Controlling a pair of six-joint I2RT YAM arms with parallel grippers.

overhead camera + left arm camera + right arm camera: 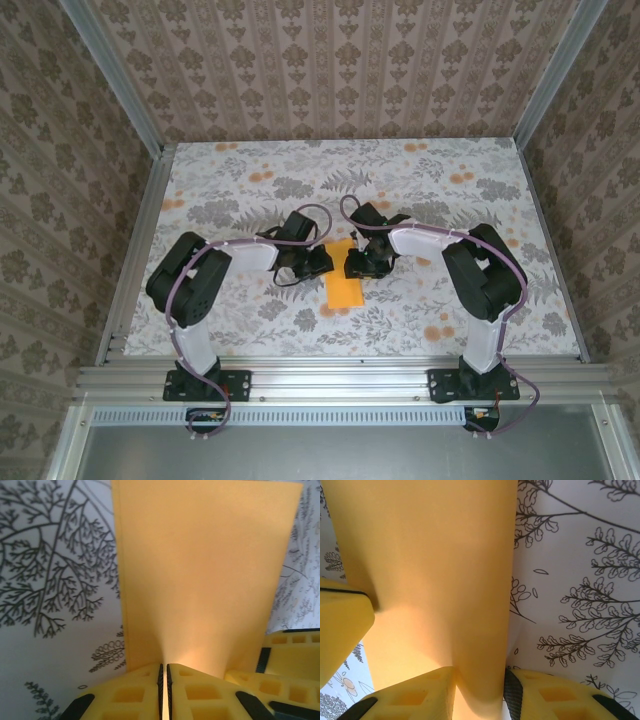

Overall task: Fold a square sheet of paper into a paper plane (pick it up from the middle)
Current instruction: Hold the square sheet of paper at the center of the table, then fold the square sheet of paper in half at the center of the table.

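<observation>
The square sheet of paper (pixel 345 290) is bright orange and lies in the middle of the table, folded into a narrow strip between both grippers. My left gripper (pixel 322 262) is nearly shut at its near edge: in the left wrist view the fingertips (pixel 164 666) almost meet with only a thin lit slit of paper (pixel 200 570) between them. My right gripper (pixel 355 264) is part shut, and a curled fold of the paper (pixel 430 555) bulges up between its fingers (pixel 480 672). No dart shape is seen.
The floral tablecloth (pixel 250 190) carries small printed orange flowers (pixel 262 176). Patterned walls and metal rails (pixel 140 250) enclose the table. A yellow finger of the other arm (pixel 295 650) sits close at the right of the left wrist view.
</observation>
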